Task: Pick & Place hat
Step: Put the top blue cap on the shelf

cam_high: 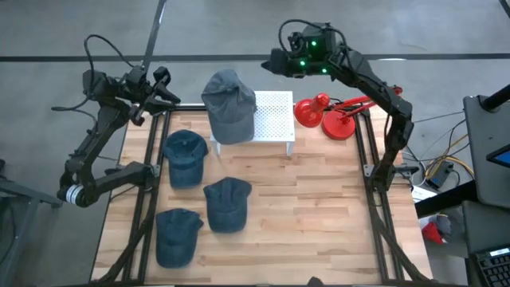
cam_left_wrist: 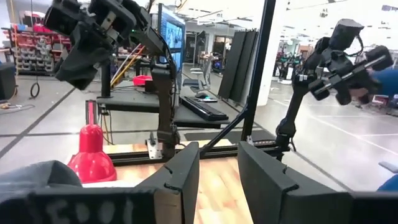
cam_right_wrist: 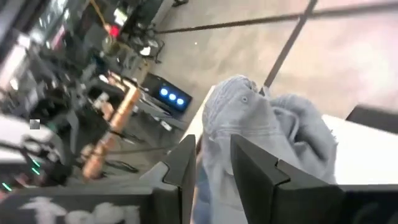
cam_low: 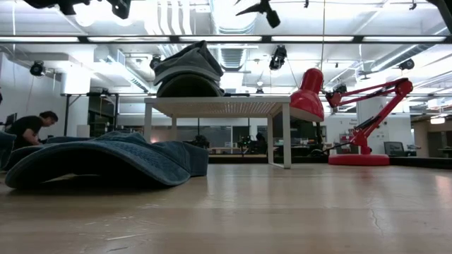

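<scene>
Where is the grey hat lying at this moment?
In the high view, the grey hat lies on the left end of the white perforated stand at the table's far edge, with the red lamp on the stand's right.

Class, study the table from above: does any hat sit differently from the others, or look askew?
Yes. The grey fabric cap lies crumpled on the white perforated stand, hanging over its left edge, while three blue denim caps lie flat on the wooden table. A red desk lamp stands beside the stand.

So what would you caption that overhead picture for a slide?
Grey hat on the white stand, three blue hats on the wooden table, both arms raised at the far edge.
</scene>
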Controlling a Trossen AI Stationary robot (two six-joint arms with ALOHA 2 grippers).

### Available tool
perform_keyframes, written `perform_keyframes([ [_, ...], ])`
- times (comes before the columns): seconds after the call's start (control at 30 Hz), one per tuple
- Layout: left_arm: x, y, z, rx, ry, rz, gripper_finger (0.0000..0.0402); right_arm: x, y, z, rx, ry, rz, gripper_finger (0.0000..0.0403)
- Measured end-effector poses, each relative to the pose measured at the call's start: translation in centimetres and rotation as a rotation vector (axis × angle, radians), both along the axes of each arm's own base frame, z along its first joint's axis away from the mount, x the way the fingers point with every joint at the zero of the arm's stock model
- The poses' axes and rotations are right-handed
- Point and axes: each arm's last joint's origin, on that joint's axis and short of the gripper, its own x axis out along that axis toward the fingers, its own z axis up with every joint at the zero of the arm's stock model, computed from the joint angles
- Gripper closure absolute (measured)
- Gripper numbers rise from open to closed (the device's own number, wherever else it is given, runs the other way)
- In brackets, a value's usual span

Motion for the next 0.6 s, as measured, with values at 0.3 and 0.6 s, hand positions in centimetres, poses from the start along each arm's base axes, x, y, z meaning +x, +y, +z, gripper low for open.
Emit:
perform_keyframes([
  [0.3,-0.29,-0.93,0.40,-0.092,-0.016,0.046,0.0287,-0.80,0.47,-0.35,-0.145,0.136,0.089,0.0336],
  [0.6,0.62,-0.77,-0.49,-0.151,-0.029,0.029,0.0289,-0.87,0.51,-0.53,-0.235,0.188,0.136,0.0366],
])
